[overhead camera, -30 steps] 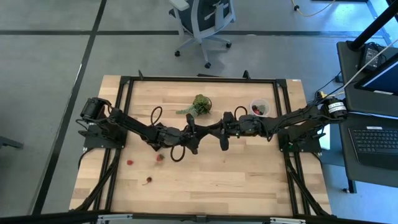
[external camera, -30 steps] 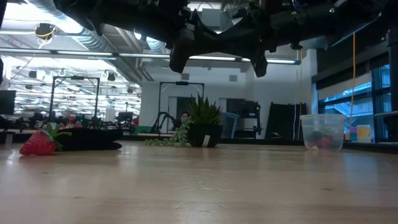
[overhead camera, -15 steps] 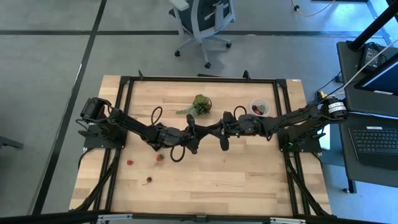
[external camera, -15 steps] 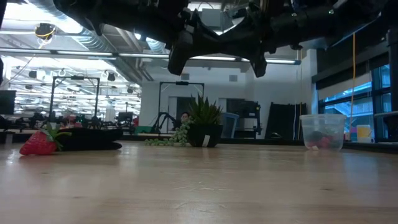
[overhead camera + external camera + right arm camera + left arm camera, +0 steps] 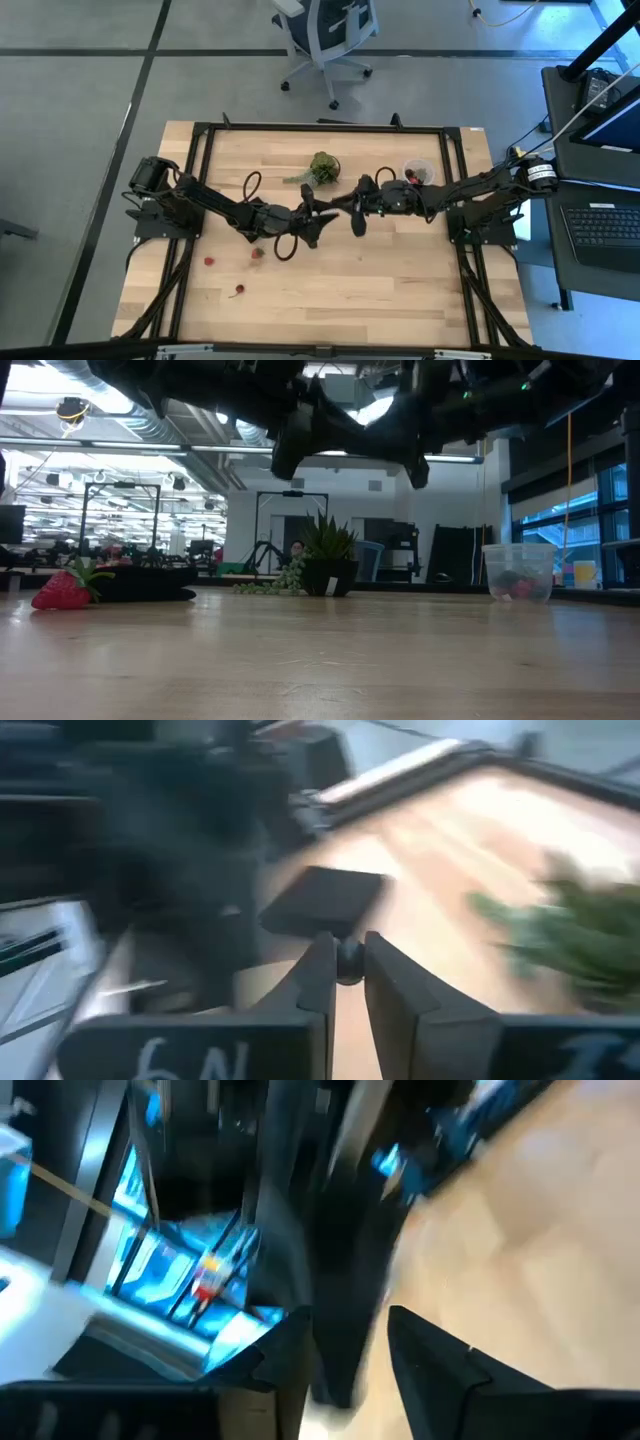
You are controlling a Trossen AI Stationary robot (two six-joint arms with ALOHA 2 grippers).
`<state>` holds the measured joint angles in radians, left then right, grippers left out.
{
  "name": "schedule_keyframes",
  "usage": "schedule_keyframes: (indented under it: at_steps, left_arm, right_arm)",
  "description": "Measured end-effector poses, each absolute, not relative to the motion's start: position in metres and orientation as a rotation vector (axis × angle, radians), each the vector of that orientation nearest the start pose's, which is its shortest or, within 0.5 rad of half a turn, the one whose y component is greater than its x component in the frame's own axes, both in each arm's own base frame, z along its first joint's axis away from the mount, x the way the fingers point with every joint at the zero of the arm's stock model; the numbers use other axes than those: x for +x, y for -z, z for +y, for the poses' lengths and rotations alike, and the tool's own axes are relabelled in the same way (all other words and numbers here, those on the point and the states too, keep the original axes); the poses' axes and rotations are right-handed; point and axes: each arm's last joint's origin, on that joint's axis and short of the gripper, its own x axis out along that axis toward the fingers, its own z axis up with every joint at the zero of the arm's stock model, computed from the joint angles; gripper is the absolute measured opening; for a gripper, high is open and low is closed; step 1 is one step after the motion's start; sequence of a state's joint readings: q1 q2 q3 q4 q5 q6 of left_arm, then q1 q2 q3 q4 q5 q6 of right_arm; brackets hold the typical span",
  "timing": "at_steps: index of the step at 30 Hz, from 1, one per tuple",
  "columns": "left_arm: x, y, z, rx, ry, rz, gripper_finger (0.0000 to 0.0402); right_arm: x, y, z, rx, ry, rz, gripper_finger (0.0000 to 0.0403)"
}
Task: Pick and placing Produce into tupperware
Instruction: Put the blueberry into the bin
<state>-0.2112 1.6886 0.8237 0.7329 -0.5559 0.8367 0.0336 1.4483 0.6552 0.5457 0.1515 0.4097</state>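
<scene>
The round translucent tub point(image 5: 418, 172) stands near the table's far right, with red and dark pieces inside point(image 5: 517, 584). Three small berries lie on the table's left near part point(image 5: 257, 252), and a red strawberry point(image 5: 65, 590) shows large in the low view. Both grippers hang high above the table's middle, facing each other. My right gripper point(image 5: 347, 982) is shut on a small dark berry point(image 5: 348, 960), between the green clump and the tub. My left gripper point(image 5: 345, 1355) is open, close to its left point(image 5: 311, 215), and holds nothing. My right gripper pinches the small dark berry point(image 5: 348, 958) between its two fingers, near their free ends. The berry is lifted clear, well above the table.
A green leafy clump point(image 5: 322, 168) lies on the far middle of the table, close to both grippers. A flat black thing point(image 5: 140, 584) lies behind the strawberry in the low view. A black frame point(image 5: 200, 140) runs round the table. The wood near the near edge point(image 5: 380, 290) is bare.
My right gripper has moved a little toward the table's far edge and turned slightly, and has just closed on the dark berry. My left gripper has stayed at about the same place.
</scene>
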Motion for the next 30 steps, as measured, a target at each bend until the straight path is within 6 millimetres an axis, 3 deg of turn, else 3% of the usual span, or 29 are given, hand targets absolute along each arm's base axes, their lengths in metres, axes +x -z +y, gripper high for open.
schedule_keyframes:
  at_steps: [6, 12, 20, 24, 30]
  left_arm:
    - [0.342, -0.206, -0.063, 0.841, -0.254, 0.245, 0.0165]
    - [0.34, -0.203, -0.068, 0.814, -0.251, 0.272, 0.0174]
    - [0.336, -0.187, -0.064, 0.654, -0.262, 0.405, 0.0174]
    - [0.334, -0.178, -0.066, 0.548, -0.139, 0.456, 0.0174]
    - [0.334, -0.173, -0.064, 0.4, 0.028, 0.479, 0.0174]
  right_arm:
    - [0.293, -0.205, -0.011, 0.386, 0.235, 0.266, 0.004]
    - [0.277, -0.212, -0.03, 0.392, 0.317, 0.336, 0.0039]
    - [0.212, -0.236, -0.054, 0.504, 0.521, 0.512, 0.0039]
    - [0.177, -0.235, -0.063, 0.545, 0.742, 0.634, 0.0039]
    - [0.153, -0.229, -0.076, 0.598, 0.902, 0.734, 0.0039]
